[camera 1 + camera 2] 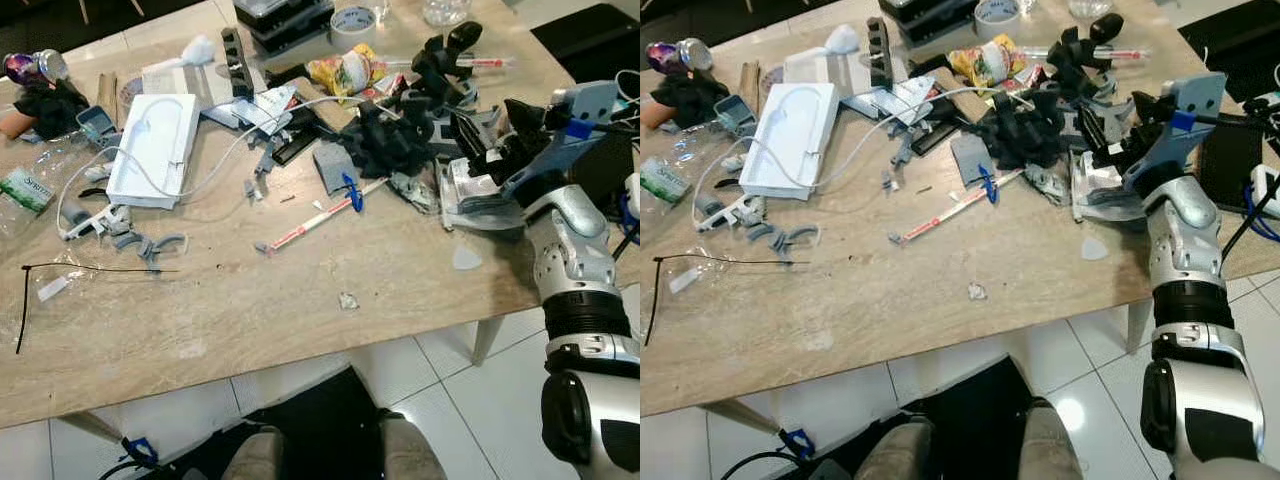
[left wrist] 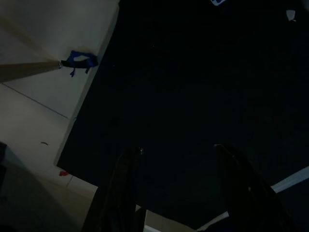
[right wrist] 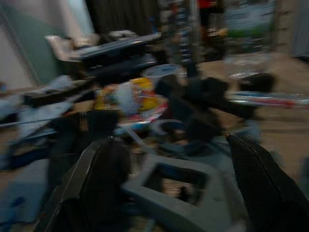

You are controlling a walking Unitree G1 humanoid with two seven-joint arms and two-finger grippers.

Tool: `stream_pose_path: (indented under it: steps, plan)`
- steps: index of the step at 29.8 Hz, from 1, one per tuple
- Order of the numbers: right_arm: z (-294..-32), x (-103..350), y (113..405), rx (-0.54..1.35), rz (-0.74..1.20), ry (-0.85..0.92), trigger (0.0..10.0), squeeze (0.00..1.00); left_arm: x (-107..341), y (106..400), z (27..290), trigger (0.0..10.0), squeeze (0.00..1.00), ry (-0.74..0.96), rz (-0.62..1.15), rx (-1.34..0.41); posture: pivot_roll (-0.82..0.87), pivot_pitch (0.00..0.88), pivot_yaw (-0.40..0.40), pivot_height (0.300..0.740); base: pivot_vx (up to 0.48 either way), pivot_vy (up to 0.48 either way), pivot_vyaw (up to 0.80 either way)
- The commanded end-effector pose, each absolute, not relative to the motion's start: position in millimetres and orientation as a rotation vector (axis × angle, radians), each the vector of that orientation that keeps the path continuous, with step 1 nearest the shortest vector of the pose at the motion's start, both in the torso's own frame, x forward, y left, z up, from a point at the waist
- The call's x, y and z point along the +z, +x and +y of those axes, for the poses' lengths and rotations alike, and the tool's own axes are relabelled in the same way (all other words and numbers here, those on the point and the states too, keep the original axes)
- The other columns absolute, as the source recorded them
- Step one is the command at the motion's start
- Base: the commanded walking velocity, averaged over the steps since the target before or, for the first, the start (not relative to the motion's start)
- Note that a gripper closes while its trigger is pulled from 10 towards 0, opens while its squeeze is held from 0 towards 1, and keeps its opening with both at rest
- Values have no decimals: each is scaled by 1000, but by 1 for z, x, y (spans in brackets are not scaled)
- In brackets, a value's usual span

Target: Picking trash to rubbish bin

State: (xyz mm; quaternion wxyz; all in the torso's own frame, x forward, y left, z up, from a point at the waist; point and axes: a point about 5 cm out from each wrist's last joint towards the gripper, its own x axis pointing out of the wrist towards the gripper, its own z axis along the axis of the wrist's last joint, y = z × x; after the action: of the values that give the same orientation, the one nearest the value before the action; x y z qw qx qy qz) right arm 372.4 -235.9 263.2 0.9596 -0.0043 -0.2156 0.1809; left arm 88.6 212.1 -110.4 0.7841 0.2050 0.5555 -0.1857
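Trash is scattered over a beige table (image 1: pixel 250 330): a yellow snack wrapper (image 1: pixel 345 70), a red and white stick (image 1: pixel 315 220), a small crumpled scrap (image 1: pixel 347 300) and grey plastic pieces (image 1: pixel 330 165). My right gripper (image 1: pixel 490 135) hovers open over the table's right side. In the blurred right wrist view, a grey plastic frame (image 3: pixel 183 193) lies between its fingers (image 3: pixel 101 183), not gripped. My left gripper (image 2: pixel 176 150) hangs open below the table over a dark floor mat.
A white box (image 1: pixel 155 150) with a white cable, a tape roll (image 1: pixel 352 22), a can (image 1: pixel 35 65), a clear plastic bottle with a green label (image 1: pixel 25 188) and a black cable tie (image 1: pixel 60 270) also lie on the table. White floor tiles (image 1: pixel 480 400) show in front.
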Motion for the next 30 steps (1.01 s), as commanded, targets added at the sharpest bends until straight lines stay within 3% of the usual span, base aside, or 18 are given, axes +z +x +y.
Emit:
stream_pose_path:
  steps: [1,6,17,24,30]
  plan:
    - [-229,264,373,463,-427,14,10000,0,-115,60,219,10000,0,455,1289,-434,60,372,147,740,0,0,0]
    - [-224,271,374,584,-433,23,10000,0,-115,54,223,10000,0,458,1301,-429,71,381,148,740,0,0,0]
    - [-229,285,381,570,-395,6,10000,0,-115,48,224,10000,0,469,1303,-448,71,392,151,740,0,0,0]
    - [-211,293,380,806,-369,53,10000,0,-115,49,222,10000,0,463,1292,-448,76,392,148,740,0,0,0]
    - [-206,293,383,840,-300,5,10000,0,-115,48,221,10000,0,457,1294,-444,76,392,139,740,0,0,0]
